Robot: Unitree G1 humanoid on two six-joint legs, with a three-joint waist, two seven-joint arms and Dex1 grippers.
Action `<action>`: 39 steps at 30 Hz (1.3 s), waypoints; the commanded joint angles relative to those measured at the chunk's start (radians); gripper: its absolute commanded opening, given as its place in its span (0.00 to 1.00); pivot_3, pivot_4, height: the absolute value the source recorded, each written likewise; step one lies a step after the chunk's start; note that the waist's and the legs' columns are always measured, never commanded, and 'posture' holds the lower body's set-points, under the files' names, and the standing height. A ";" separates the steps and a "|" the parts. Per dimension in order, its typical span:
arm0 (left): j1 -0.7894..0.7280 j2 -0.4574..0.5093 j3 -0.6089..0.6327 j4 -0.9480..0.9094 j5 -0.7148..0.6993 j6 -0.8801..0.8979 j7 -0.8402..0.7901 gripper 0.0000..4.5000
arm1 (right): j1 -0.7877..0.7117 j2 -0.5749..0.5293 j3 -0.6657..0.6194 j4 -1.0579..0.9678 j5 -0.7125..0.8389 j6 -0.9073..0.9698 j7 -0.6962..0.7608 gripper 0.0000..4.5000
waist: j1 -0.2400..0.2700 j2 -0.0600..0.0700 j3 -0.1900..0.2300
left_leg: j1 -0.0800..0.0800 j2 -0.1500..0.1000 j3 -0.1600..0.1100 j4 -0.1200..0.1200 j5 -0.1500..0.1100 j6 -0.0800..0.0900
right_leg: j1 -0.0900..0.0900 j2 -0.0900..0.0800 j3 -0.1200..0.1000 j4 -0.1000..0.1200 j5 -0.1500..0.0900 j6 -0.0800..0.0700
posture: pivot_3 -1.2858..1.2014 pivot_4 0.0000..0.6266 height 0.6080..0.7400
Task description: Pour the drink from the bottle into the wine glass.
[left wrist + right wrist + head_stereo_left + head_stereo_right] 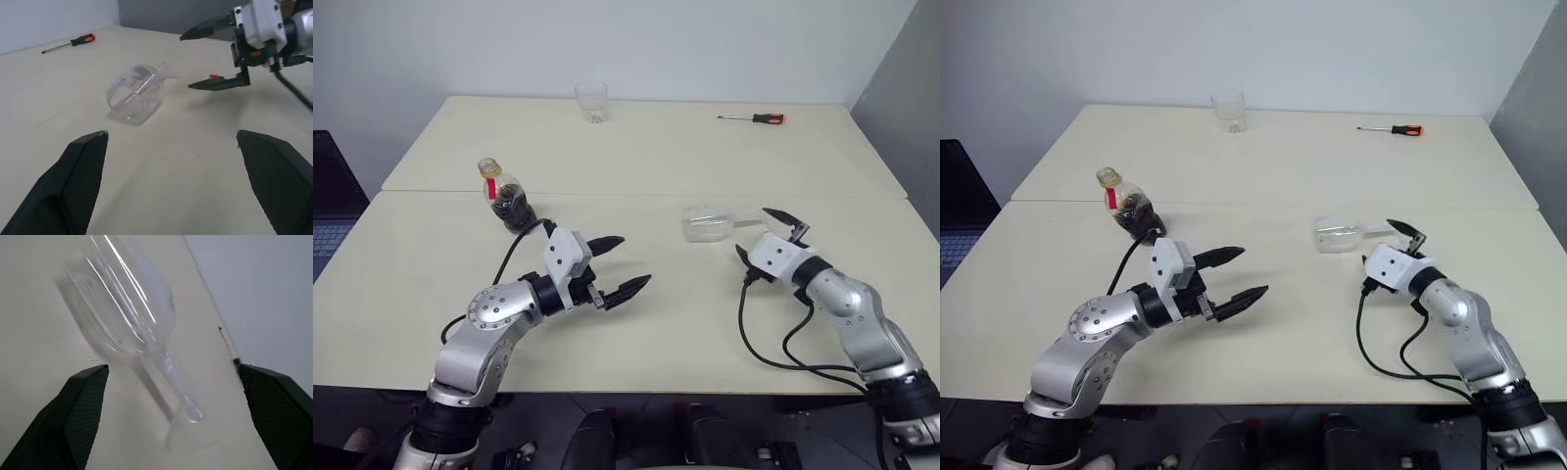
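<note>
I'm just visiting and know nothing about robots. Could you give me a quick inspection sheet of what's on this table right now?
Surface: pale table, a seam running across it.
Job's things: wine glass lying on its side, empty, stem toward the right gripper; bottle upright, dark drink inside.
Clutter: short clear tumbler at the far edge; screwdriver far right.
Grippers: left gripper open, holding nothing; right gripper open, at the glass's stem, not gripping.
Cables: black cable looping on the table beside the right arm; another along the left arm.
Surroundings: plain white wall behind.
</note>
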 commanded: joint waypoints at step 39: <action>-0.061 -0.054 0.029 0.039 0.007 -0.033 0.086 0.99 | -0.442 0.092 0.212 0.704 -0.336 -0.222 -0.299 1.00 | -0.003 0.000 0.000 | 0.000 0.000 0.001 0.000 0.001 -0.003 | -0.001 0.000 0.001 0.000 0.000 0.000 | 0.52 0.24 1.00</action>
